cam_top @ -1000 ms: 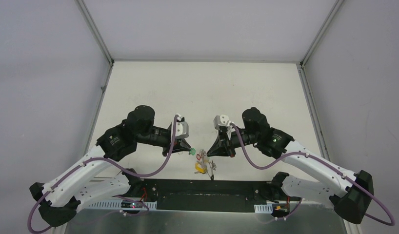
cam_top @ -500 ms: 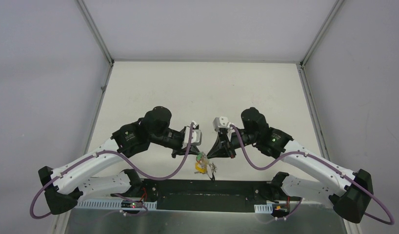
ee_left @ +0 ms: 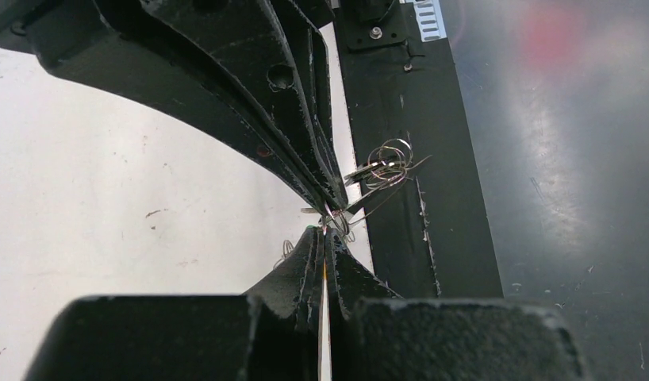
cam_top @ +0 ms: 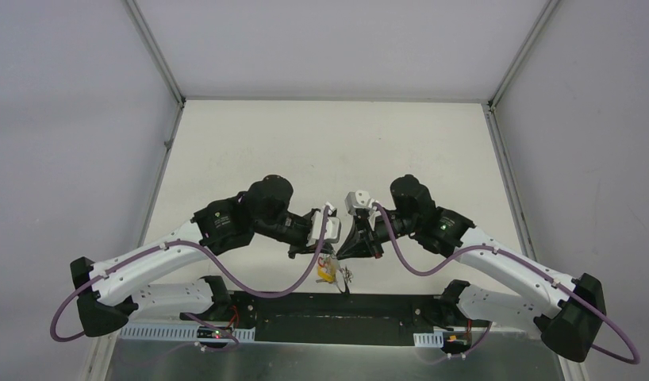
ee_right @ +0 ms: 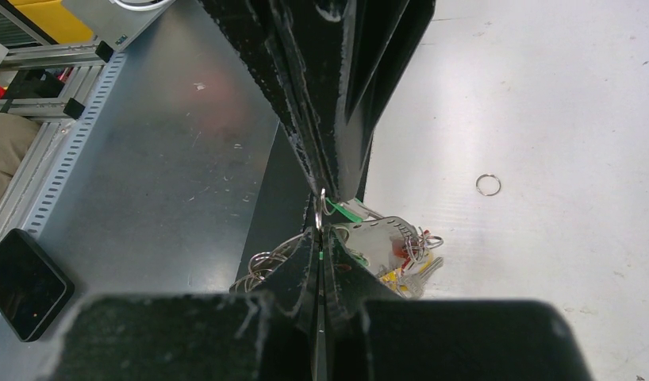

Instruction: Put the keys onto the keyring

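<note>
My left gripper is shut on the green-capped key, whose green cap sticks out at its tips. In the left wrist view its fingertips meet the right arm's tips. My right gripper is shut on the thin grey keyring, seen edge on just above its own tips. The two grippers stand tip to tip well above the table. A bunch of silver keys with red and yellow caps hangs from the ring, also seen from above. I cannot make out the black-capped key.
A small loose ring lies on the white table. Several thin rings hang with the held keys, seen against the black base strip at the near edge. A dark phone lies on the metal plate beyond it.
My left arm has swung right with the green-capped key until its tips meet the right gripper's tips. The right arm has barely moved.
</note>
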`<state>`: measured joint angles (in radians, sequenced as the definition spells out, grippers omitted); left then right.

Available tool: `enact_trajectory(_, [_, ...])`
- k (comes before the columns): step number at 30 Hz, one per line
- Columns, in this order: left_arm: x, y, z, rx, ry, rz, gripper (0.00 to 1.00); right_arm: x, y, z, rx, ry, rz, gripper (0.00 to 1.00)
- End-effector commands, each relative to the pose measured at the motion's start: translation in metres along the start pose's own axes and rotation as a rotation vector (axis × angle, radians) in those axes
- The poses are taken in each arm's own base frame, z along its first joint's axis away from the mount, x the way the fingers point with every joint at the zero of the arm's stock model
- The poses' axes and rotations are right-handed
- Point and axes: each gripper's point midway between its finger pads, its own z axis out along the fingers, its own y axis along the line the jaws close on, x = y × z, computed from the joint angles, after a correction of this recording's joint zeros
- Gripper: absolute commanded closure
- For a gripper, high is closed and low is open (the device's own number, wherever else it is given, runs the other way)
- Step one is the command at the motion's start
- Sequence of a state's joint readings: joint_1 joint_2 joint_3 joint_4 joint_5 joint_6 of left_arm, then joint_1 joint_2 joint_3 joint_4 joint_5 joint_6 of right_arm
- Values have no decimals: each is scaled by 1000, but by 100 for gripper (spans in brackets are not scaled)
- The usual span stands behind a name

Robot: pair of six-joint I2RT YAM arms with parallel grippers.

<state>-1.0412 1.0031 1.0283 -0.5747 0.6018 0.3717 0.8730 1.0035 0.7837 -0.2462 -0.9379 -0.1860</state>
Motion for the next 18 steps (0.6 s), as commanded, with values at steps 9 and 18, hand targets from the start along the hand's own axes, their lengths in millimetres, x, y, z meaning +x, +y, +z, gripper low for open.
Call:
enact_trajectory(9, [-23,-4,-6,-16,-64,103,100,-30,3,-3,-6,-69,-98,100])
enact_trajectory(18, [-13,-11,-10,-11,-39,89,100,-31,2,-3,4,-73,-96,100])
